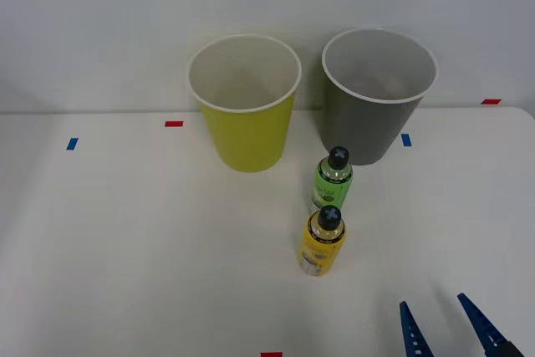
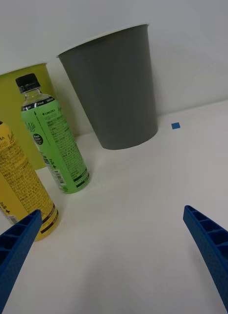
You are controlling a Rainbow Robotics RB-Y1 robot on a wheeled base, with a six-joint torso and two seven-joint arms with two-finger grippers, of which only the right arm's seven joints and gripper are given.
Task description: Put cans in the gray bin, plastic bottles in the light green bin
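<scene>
Two bottles, two bins on white tabletop (image 1: 125, 248).
Green-label bottle (image 1: 333, 178) and yellow-label bottle (image 1: 323, 242) upright before gray bin (image 1: 378, 94); light green bin (image 1: 245, 102) beside; right tool (image 1: 447, 323) released, empty.

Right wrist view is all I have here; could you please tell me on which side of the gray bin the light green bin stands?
Observer: In the front view, the light green bin stands to the robot's left of the gray bin, with a gap between them.
Operator: Thank you. How are the two bottles lined up?
Observer: The green-label bottle stands just before the gray bin; the yellow-label bottle stands nearer the robot, almost straight in front of it.
Operator: And where is my gripper?
Observer: The right gripper is open, to the robot's right of the yellow-label bottle and nearer the robot.
</scene>
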